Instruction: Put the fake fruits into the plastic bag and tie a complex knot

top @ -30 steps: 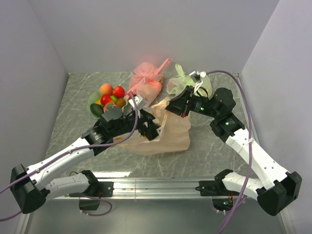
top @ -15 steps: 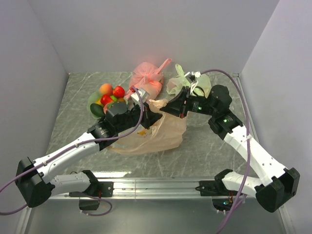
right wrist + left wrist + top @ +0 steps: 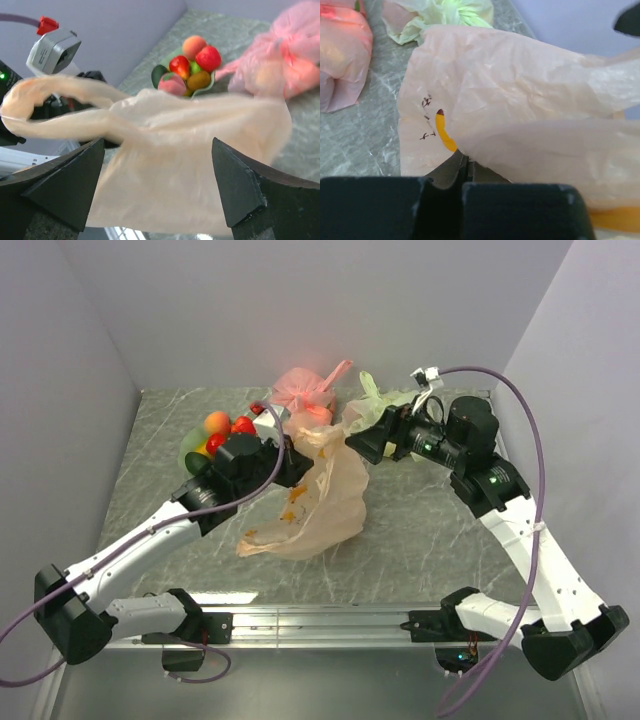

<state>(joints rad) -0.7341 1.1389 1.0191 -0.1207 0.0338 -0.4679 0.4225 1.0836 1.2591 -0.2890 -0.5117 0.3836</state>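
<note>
The plastic bag [image 3: 325, 500] is pale orange and crinkly, and it hangs lifted over the middle of the table. My left gripper [image 3: 292, 455] is shut on its upper edge; in the left wrist view the jaws [image 3: 465, 165] pinch the film of the bag [image 3: 520, 100]. My right gripper [image 3: 358, 445] stands open just right of the bag's top. Its wrist view shows the bag [image 3: 175, 150] beyond the spread fingers [image 3: 75, 180], with one handle loop hanging loose. No knot shows on this bag. The fake fruits [image 3: 225, 430] [image 3: 190, 65] sit piled in a pale green dish [image 3: 192, 450] at the back left.
A tied pink-red bag [image 3: 305, 390] [image 3: 340, 40] and a tied light green bag [image 3: 375, 405] [image 3: 450, 12] lie at the back, close behind both grippers. Walls close in the table on the left, back and right.
My right gripper has opened, let go of the bag and drawn back to the right. My left gripper has shut on the bag and moved it toward the back.
</note>
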